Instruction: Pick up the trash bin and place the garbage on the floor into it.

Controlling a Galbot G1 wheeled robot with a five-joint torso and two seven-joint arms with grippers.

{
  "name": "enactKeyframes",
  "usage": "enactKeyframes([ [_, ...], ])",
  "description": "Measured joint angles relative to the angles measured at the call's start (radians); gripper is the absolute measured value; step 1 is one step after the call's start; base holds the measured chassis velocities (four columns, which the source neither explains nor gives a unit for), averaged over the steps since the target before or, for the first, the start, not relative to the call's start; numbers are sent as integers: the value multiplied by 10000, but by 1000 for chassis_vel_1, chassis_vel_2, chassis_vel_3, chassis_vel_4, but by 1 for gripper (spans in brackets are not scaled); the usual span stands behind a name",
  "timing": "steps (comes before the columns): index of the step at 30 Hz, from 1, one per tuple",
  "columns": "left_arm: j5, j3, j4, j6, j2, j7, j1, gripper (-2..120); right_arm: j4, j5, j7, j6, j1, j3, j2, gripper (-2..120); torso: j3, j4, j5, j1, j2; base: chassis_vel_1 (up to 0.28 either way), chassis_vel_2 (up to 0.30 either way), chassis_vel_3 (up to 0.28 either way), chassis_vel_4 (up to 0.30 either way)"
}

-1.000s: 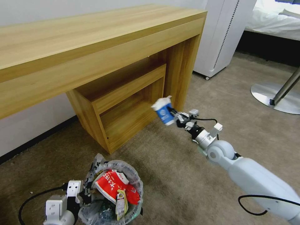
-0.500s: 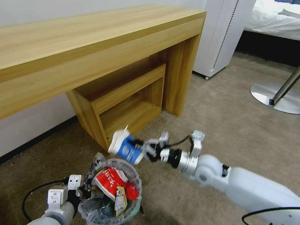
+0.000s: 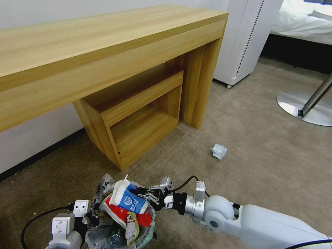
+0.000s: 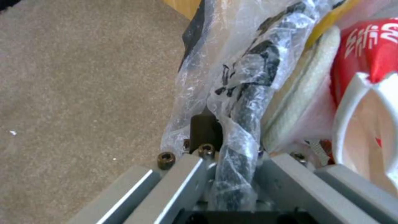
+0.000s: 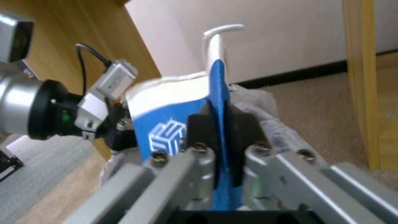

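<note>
My right claw (image 3: 147, 197), starting to open on the blue-white carton (image 3: 127, 200), should let go only once centred over the trash bin (image 3: 147, 229), whose bagged rim my left claw (image 3: 91, 218) clamps at nine o'clock.

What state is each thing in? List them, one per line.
Trash bin: held at rim, nearly full.
Left claw: shut on the bin's bagged rim.
Right claw: starting to open on the carton.
Blue-white carton: being released, over the bin.
Crumpled paper: lying on the carpet.

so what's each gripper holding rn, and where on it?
Right gripper: blue-white carton, being released at a thin edge, over the trash bin. Left gripper: the bin's bag-lined rim.
</note>
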Motion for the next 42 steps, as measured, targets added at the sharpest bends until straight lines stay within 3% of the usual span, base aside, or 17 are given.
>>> enactKeyframes([
  [7, 415, 137, 123, -3, -166, 135, 41, 0, -139, 54, 16, -105, 398, -209, 256, 39, 0, 1, -1, 0, 1, 0, 0, 0, 0],
  [12, 378, 103, 116, -42, -154, 139, -6, 0, -251, 40, 90, -104, 522, -167, 279, 53, 0, 0, -1, 0, 0, 0, 0, 0, 0],
  [16, 316, 22, 53, -100, -101, 180, -50, 0, -160, 199, 201, -109, 535, 650, 178, 67, 0, 0, 0, 0, 0, 0, 0, 0, 0],
  [18, 360, 10, 42, -155, -116, 232, -53, 0, 12, 226, 792, -109, 596, 1226, 60, 75, 1, 0, 1, 0, 0, 0, 0, 0, 0],
  [19, 412, 18, 43, -156, -186, 286, -58, 0, 140, 128, 1611, -173, 552, 1863, -61, 80, 1, 2, 0, 0, 0, 0, 0, 0, 0],
  [20, 412, 18, 43, -156, -186, 286, -58, 0, 140, 128, 1611, -173, 552, 1863, -61, 80, 1, 2, 0, 0, 0, 0, 0, 0, 0],
  [23, 629, 50, 44, -183, -335, 422, -72, 0, 272, -152, 3252, -619, -213, 4253, -406, 96, 1, 1, 2, 0, 1, 0, 0, 0, 0],
  [26, 711, 79, 38, -189, -382, 432, -6, 0, 271, -271, 3652, -756, -641, 5153, -567, 99, 0, -2, 3, 0, 0, 0, 0, 0, 0],
  [27, 939, 108, 36, -227, -518, 515, 55, 0, 242, -574, 4022, -989, -1484, 6494, -736, 100, 0, 1, -1, -1, 0, 0, 0, 0, 0],
  [28, 939, 108, 36, -227, -518, 515, 55, 0, 242, -574, 4022, -989, -1484, 6494, -736, 100, 0, 1, -1, -1, 0, 0, 0, 0, 0],
  [31, 1262, 120, -7, -339, -580, 509, 132, 0, 308, -1417, 5005, -1759, -3331, 8676, -722, 100, -1, -3, 6, 0, 0, 0, 0, 0, 0],
  [32, 1262, 120, -7, -339, -580, 509, 132, 0, 308, -1417, 5005, -1759, -3331, 8676, -722, 100, -1, -3, 6, 0, 0, 0, 0, 0, 0],
  [35, 1639, 128, -8, -405, -547, 565, 264, 0, 118, -2956, 6504, -2982, -4770, 10302, -623, 100, -1, -3, -2, 0, 0, 0, 0, 0, 0],
  [42, 2082, 147, -94, -509, -592, 683, 391, 0, 80, -3430, 7336, -3397, -6262, 11236, -394, 100, -1, 0, -1, 0, 0, 0, 0, 0, 0],
])
